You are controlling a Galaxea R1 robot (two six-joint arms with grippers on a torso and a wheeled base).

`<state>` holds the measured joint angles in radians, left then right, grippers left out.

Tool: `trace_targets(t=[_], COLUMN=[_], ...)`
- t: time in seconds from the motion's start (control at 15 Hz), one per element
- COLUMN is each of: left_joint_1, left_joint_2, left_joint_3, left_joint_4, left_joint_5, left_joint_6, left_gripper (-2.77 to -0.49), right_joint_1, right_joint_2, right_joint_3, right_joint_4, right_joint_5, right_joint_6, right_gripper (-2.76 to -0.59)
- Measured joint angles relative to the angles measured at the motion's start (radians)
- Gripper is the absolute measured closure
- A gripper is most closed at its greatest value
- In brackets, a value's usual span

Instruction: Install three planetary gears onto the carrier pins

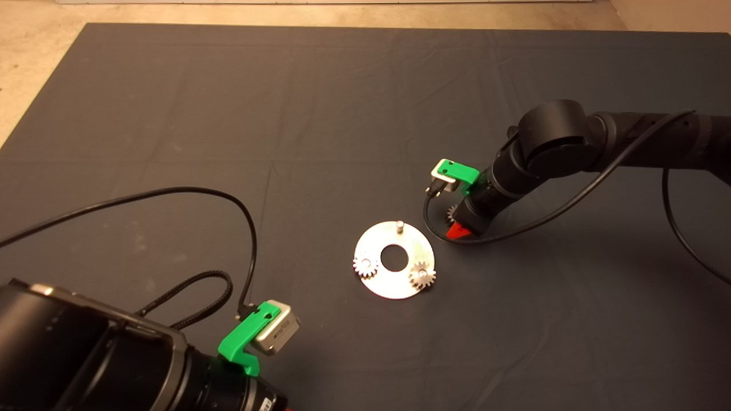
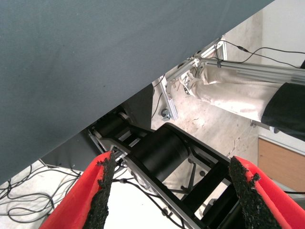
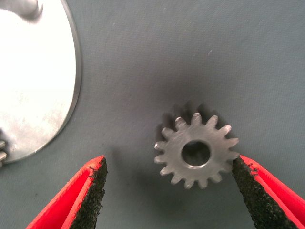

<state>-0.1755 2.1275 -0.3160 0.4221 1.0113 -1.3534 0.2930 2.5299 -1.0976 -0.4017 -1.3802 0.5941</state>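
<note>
The shiny silver disc (image 1: 394, 283) lies mid-mat. Two planetary gears (image 1: 365, 265) (image 1: 422, 275) sit on its two near carrier pins. The far pin (image 1: 400, 226) is bare. The third gear (image 3: 196, 150) lies flat on the mat just right of the disc and peeks out from under the right wrist in the head view (image 1: 450, 213). My right gripper (image 3: 167, 167) is open and low over it, with the gear between the fingers and one pad (image 3: 240, 174) at its teeth. The disc edge (image 3: 33, 81) and bare pin (image 3: 24, 7) show beside it. My left gripper (image 2: 171, 191) is open, empty and parked at the lower left.
The right arm's black cable (image 1: 434, 228) loops above the mat close to the disc's right edge. The left arm's cables (image 1: 228, 200) lie across the mat's left side. Past the mat's edge, the left wrist view shows a metal frame (image 2: 167, 100) and floor cables.
</note>
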Motion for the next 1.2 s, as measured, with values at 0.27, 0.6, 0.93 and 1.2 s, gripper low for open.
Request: trace_targets(t=[0.27,0.6,0.93,1.2], left_joint_1=[0.000,0.000,0.000,0.000], left_joint_2=[0.000,0.000,0.000,0.000], left_joint_3=[0.000,0.000,0.000,0.000], left_joint_4=[0.000,0.000,0.000,0.000], left_joint_5=[-0.001,-0.001,-0.001,-0.002], left_joint_6=[0.000,0.000,0.000,0.000], left_gripper=[-1.65,-1.65,-1.65,-1.65], right_joint_1=[-0.001,-0.016,-0.017,-0.017], right_joint_2=[0.000,0.000,0.002,0.002], right_joint_3=[-0.010,-0.030,-0.051,-0.059], right_joint_4=[0.000,0.000,0.000,0.000], right_joint_5=[-0.001,-0.003,0.003,0.013], right_joint_6=[-0.019,-0.033,-0.044,-0.045], right_gripper=[-1.85,-1.56,-1.34,-1.19])
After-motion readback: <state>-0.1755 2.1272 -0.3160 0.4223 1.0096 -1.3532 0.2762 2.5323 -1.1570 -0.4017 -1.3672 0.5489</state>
